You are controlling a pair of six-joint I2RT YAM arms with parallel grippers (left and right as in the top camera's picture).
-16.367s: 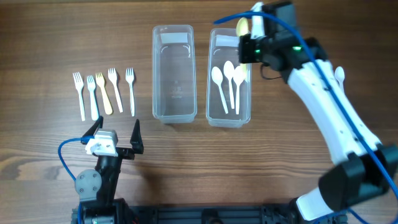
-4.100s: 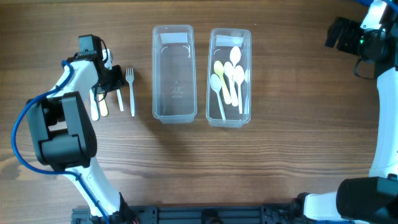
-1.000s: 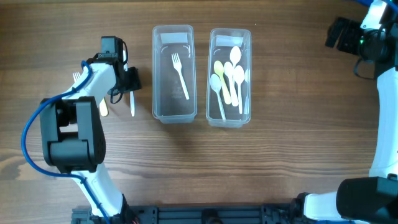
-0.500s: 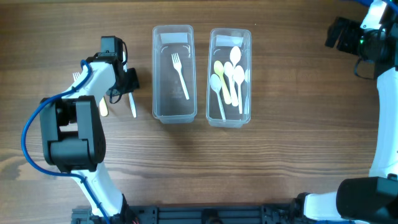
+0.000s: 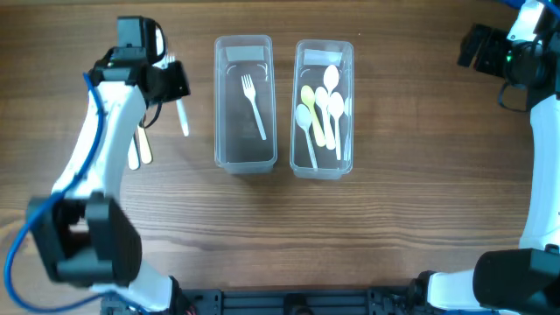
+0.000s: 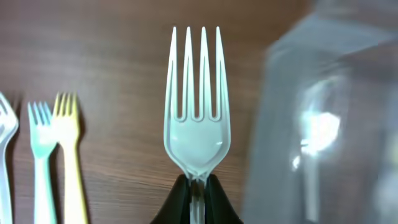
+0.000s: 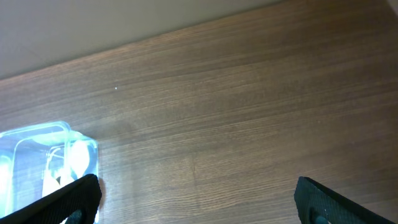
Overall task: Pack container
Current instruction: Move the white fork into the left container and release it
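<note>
L gripper (image 6: 198,190) clamped on white plastic fork (image 6: 194,118), tines pointing away from it.
Clear container (image 6: 323,124) just right of it, loose forks (image 6: 67,134) left; R gripper (image 7: 196,202) fingers apart.

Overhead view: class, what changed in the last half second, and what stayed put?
The left claw, shut on a white fork, carried it toward the table's far edge. The fork in the left box, the spoons in the right box and the right arm stayed put.

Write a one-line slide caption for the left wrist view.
Left gripper pinches a white fork by its neck beside a clear container, spare forks lying on the table.
</note>
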